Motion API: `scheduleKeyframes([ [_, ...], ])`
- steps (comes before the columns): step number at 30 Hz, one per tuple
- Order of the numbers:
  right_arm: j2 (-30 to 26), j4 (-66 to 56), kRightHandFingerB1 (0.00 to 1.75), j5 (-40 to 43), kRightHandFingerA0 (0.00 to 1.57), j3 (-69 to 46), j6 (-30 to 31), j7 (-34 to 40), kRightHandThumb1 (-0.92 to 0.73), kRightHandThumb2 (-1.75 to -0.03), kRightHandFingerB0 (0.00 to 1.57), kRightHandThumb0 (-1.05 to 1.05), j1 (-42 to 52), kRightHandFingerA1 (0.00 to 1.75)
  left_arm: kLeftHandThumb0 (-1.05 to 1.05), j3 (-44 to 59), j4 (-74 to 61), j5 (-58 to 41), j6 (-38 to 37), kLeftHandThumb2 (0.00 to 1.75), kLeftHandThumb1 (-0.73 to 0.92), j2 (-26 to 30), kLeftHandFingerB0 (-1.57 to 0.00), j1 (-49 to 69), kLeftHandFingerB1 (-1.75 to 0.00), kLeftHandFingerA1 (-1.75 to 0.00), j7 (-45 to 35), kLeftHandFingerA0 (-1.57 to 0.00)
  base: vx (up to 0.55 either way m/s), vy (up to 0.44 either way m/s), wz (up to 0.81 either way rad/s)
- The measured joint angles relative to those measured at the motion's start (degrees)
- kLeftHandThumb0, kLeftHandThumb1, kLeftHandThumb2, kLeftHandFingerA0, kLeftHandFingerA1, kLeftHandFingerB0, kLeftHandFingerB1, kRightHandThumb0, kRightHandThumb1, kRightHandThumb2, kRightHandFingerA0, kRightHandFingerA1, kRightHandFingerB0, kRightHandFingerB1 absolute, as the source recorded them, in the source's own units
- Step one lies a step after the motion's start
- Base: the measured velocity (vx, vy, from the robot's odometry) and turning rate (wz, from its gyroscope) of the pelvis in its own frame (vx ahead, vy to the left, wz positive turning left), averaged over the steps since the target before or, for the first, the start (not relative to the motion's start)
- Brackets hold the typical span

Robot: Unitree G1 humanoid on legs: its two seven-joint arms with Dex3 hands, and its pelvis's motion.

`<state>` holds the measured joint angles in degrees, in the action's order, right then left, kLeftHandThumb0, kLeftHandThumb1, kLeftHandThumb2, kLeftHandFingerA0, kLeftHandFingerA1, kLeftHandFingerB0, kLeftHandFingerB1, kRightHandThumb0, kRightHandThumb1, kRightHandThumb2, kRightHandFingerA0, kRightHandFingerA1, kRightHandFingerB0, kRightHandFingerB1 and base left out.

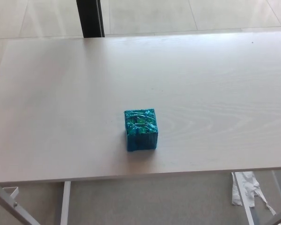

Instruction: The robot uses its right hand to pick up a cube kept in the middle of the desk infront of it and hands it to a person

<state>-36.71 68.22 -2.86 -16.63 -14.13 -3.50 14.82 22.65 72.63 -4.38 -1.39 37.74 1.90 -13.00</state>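
Cube [140, 129] sits on the worktop [215, 84], near the middle, somewhat toward the near edge. Dark post [90, 18] stands behind the far edge, left of centre. Crumpled cloth [246, 187] lies on the floor [154, 201] below the near edge, right.

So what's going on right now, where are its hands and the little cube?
Both hands out of view. Blue-green cube sits untouched, mid desk, toward the near edge. Nothing else on the desk, path clear.

Head view, steeply down onto desk [215, 84].
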Motion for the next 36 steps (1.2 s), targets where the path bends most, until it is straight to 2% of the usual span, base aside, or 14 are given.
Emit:
scheduleKeyframes([
  [3,-0.01,0.81,0.34,0.48,0.36,-0.56,-1.82,0.02,-0.52,-0.56,0.28,-0.60,-0.04,0.54,-0.62,0.71,0.53,-0.56,0.04,0.56,0.51,0.11,-0.54,-0.01,-0.43,-0.54,-1.25,-0.47,0.00,0.000,0.00],
  [5,-0.01,1.08,0.46,0.64,0.35,-0.75,-2.69,0.15,-0.42,-0.79,0.25,-0.63,-0.18,0.60,-0.65,0.78,0.57,-0.71,0.04,0.64,0.46,0.14,-0.50,0.00,-0.45,-0.58,-1.68,-0.52,0.00,0.000,0.00],
  [6,-0.01,1.18,0.35,0.87,0.35,-1.13,-3.41,0.23,-0.53,-0.56,0.28,-0.59,-0.39,0.55,-0.60,0.68,0.59,-0.72,0.02,0.57,0.57,0.15,-0.48,0.00,-0.39,-0.53,-1.74,-0.54,0.00,0.000,0.00],
  [10,0.01,1.23,0.34,2.30,0.35,-3.74,-4.57,0.30,-0.54,-0.57,0.25,-0.61,-1.10,0.56,-0.59,0.31,0.86,-0.75,0.00,0.57,0.55,0.15,-0.56,-0.10,-0.42,-0.54,-1.78,-0.50,0.00,0.000,0.00],
  [12,0.03,1.17,0.44,3.01,0.29,-4.73,-4.85,0.26,-0.42,-0.80,0.17,-0.64,-1.19,0.60,-0.58,0.56,0.86,-0.98,0.00,0.57,0.56,0.15,-0.55,-0.16,-0.41,-0.52,-1.91,-0.49,0.00,0.000,0.00],
  [13,0.06,1.15,0.44,3.46,0.29,-5.37,-4.92,0.10,-0.42,-0.80,0.17,-0.64,-1.22,0.60,-0.58,0.56,0.88,-1.01,0.00,0.57,0.56,0.15,-0.55,-0.21,-0.41,-0.52,-1.93,-0.49,0.00,0.000,0.00],
  [14,0.07,1.15,0.34,3.78,0.33,-5.92,-4.96,-0.07,-0.53,-0.57,0.27,-0.62,-1.27,0.55,-0.56,0.55,0.91,-1.03,0.00,0.57,0.55,0.15,-0.56,-0.25,-0.42,-0.52,-1.94,-0.48,0.00,0.000,0.00],
  [16,0.09,1.15,0.34,4.50,0.33,-6.68,-5.05,-0.36,-0.53,-0.56,0.27,-0.60,-1.33,0.55,-0.57,0.57,1.01,-1.11,0.00,0.57,0.55,0.15,-0.55,-0.31,-0.42,-0.53,-2.00,-0.49,0.00,0.000,0.00],
  [17,0.15,1.16,0.44,4.76,0.28,-6.86,-5.10,-0.51,-0.41,-0.79,0.20,-0.62,-1.35,0.60,-0.59,0.60,1.07,-1.17,0.01,0.57,0.55,0.15,-0.55,-0.42,-0.41,-0.52,-2.02,-0.50,0.00,0.000,0.00],
  [19,0.48,1.16,0.31,5.59,0.35,-7.78,-5.16,-1.14,-0.53,-0.57,0.31,-0.54,-1.58,0.58,-0.59,0.58,1.16,-1.27,0.00,0.56,0.52,0.15,-0.53,-0.64,-0.41,-0.51,-2.03,-0.49,0.00,0.000,0.00],
  [25,2.03,-0.75,0.31,9.39,0.50,-13.38,-5.93,-2.60,-0.56,-0.57,0.36,-0.61,-2.90,0.54,-0.60,1.44,1.32,-1.63,0.00,0.57,0.56,0.15,-0.52,-1.18,-0.41,-0.54,-2.03,-0.51,0.00,0.000,0.00],
  [33,3.33,-8.23,0.32,12.26,0.39,-17.34,-9.67,-2.59,-0.53,-0.57,0.25,-0.62,-3.90,0.50,-0.63,1.61,1.37,-1.75,-0.06,0.57,0.54,0.13,-0.57,-0.88,-0.40,-0.54,-1.99,-0.54,0.00,0.000,0.00],
  [34,3.41,-10.90,0.32,12.46,0.39,-17.51,-10.19,-2.66,-0.52,-0.57,0.28,-0.66,-3.93,0.50,-0.66,1.65,1.37,-1.77,-0.06,0.88,0.44,0.12,-0.47,-0.94,-0.51,-0.65,-1.98,-0.53,0.00,0.000,0.00],
  [36,3.78,-14.20,0.32,12.92,0.39,-17.79,-10.49,-3.02,-0.52,-0.57,0.28,-0.66,-4.19,0.50,-0.66,1.69,1.39,-1.77,-0.06,0.88,0.44,0.11,-0.47,-0.94,-0.51,-0.65,-1.98,-0.53,0.00,0.000,0.00],
])
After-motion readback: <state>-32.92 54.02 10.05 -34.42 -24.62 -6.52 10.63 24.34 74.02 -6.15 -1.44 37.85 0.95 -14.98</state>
